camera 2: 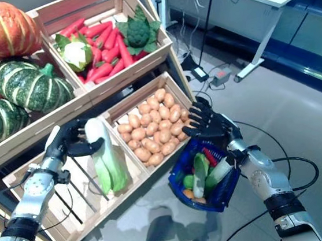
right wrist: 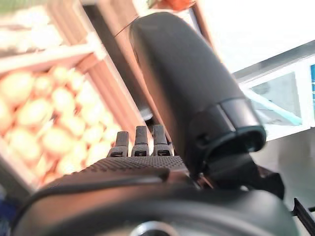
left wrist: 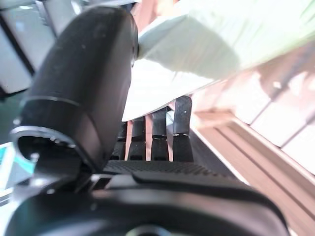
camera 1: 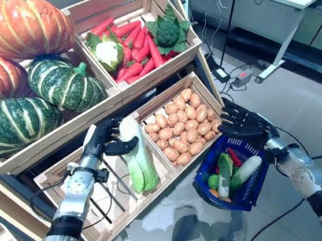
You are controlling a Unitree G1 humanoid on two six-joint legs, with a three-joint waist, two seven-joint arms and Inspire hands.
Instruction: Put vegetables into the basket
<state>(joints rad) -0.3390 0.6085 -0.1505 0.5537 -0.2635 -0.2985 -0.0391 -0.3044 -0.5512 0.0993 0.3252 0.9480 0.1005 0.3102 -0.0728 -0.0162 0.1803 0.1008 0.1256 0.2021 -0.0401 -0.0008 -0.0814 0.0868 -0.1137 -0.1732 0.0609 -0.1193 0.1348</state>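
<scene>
Cabbage (camera 1: 138, 158) is the piece in hand: the left hand (camera 1: 102, 140) has its thumb and fingers curled round the white stem end, while the leafy end hangs above the slats of the lower left crate (camera 1: 56, 173). To do this well, I judge the grip should sit firm on the stem before lifting, the lift should clear the crate wall, and the carry should cross over the potatoes (camera 1: 179, 130) to the basket (camera 1: 239, 196). The right hand (camera 1: 244, 125) is open, just beside the potato crate. Several vegetables already lie in the basket, so room is short.
</scene>
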